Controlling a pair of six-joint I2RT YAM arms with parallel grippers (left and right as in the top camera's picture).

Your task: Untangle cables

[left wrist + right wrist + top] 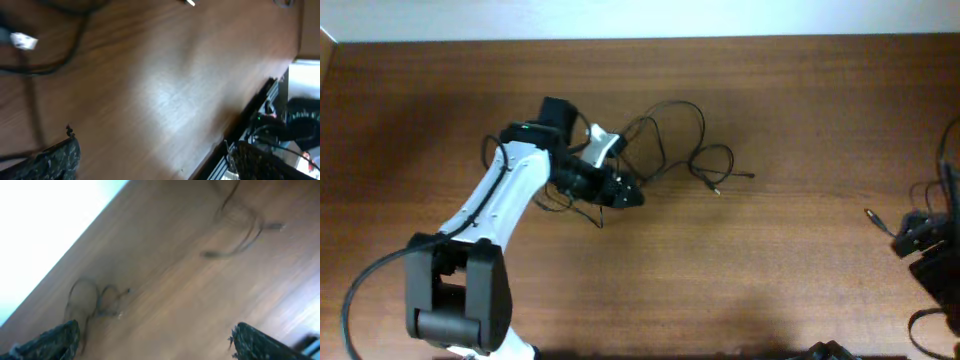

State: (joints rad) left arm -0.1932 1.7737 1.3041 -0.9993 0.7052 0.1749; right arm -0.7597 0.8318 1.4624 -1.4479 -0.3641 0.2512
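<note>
Cables (672, 145): thin black cords, lying mid-table toward the far edge in a loose bunch. Several open loops cross one another; one plug end trails out to the right, clear of the rest. A small metal plug tip ends one cord.

Progress, my judgement: partly spread, not separated. The crossings near the left side of the bunch remain to be pulled apart.

Left gripper (628, 193): at the bunch's near-left edge, jaws wide, nothing between them.

Right gripper (154, 331): well apart at the table's (770, 280) right side, jaws wide, empty.
</note>
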